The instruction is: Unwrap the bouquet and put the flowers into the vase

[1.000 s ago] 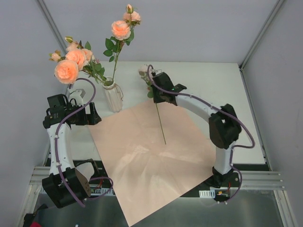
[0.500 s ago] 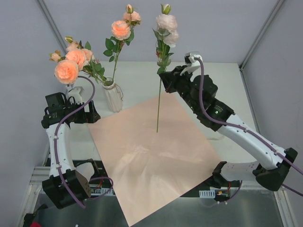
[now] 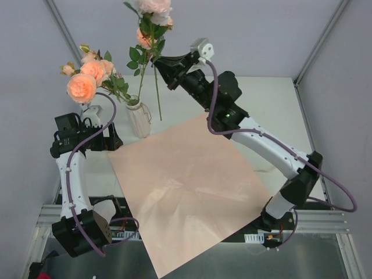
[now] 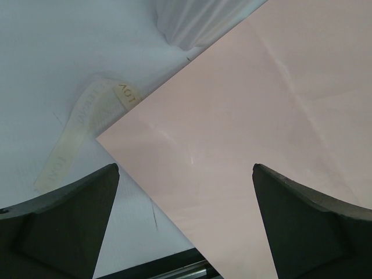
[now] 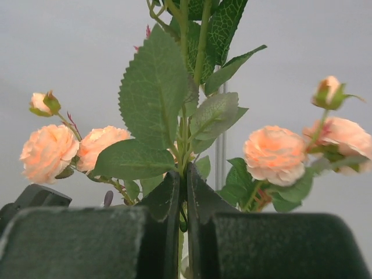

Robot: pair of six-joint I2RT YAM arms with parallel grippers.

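Over white table [image 3: 279,104], right claw [image 3: 161,65], raised high, pinches 1 flower [image 3: 156,87]; left claw [image 4: 185,168] spread low.

A white bench [image 3: 279,99] filled the enclosure, its top matte and evenly lit. Pale grey panels closed it in: a back wall [image 3: 261,35], a left wall [image 3: 23,87] and a right wall [image 3: 349,116]. A slanting aluminium left post [image 3: 63,26] and right post [image 3: 322,38] marked the rear corners. A silver slotted rail [image 3: 317,221] ran along the near edge, above a dull grey metal plate [image 3: 232,261]. The light was soft, and the shadows were faint.
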